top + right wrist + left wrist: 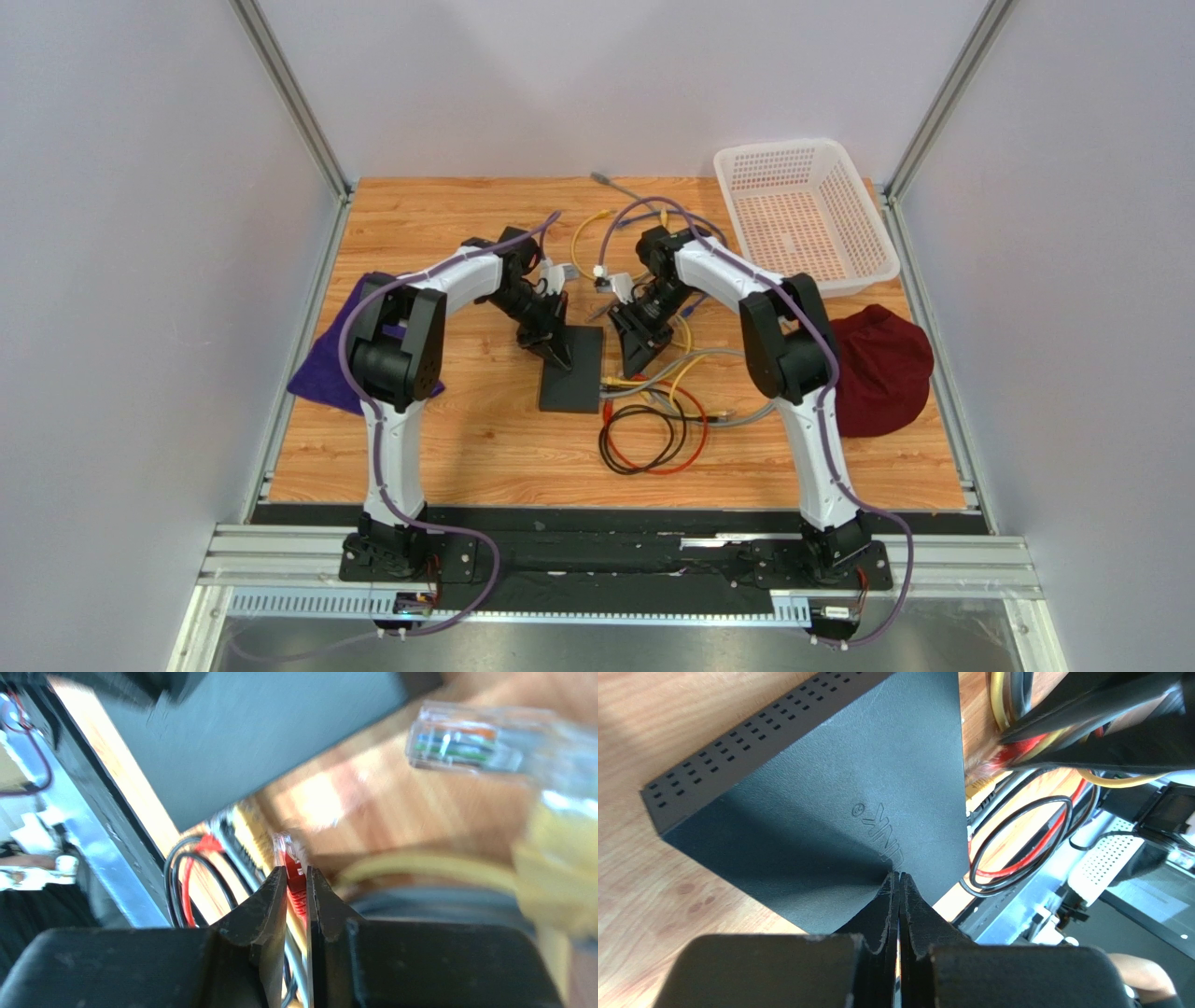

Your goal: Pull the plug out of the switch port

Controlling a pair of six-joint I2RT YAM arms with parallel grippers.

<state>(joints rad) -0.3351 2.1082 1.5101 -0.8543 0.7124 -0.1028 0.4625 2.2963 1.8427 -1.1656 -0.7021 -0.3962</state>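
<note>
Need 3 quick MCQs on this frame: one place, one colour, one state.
1. Where does the white basket sit?
A) between the arm bases
B) far right corner of the table
C) near left corner

2. Colour of the cloth at the table's right edge?
A) maroon
B) green
C) white

3. State of the left claw?
A) wide open
B) shut on a yellow cable
C) shut, tips on the switch

Answers:
1. B, the top view shows it far right.
2. A, the heap is dark red.
3. C, the left wrist view shows the jaws closed together against the black top.
</note>
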